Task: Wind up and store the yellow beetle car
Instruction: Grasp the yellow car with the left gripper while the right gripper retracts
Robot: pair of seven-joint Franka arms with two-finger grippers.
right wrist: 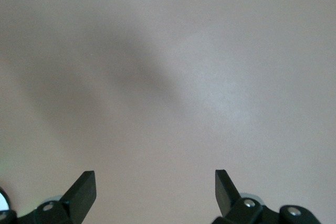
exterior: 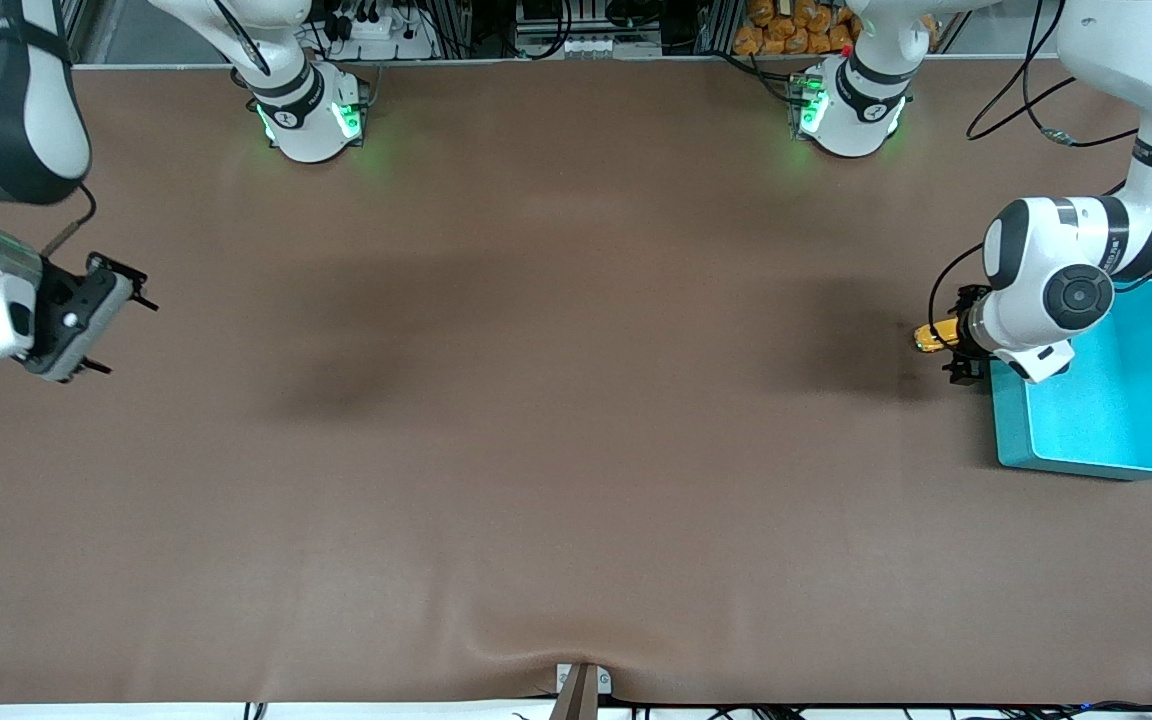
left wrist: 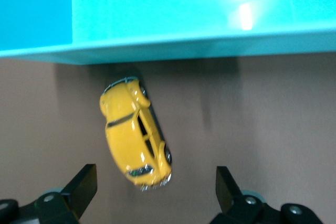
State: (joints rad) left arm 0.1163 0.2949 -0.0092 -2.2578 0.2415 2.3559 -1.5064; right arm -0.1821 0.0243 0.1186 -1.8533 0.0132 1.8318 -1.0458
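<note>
Yellow beetle car [left wrist: 135, 134]: on the brown table [exterior: 556, 420], just beside the outer wall of the turquoise bin [exterior: 1011, 425], at the left arm's end.
Left gripper [left wrist: 155, 190]: low over the car, fingers spread wide, holding nothing.
Right gripper [exterior: 106, 320]: moving above bare table at the right arm's end, fingers spread, empty.
</note>
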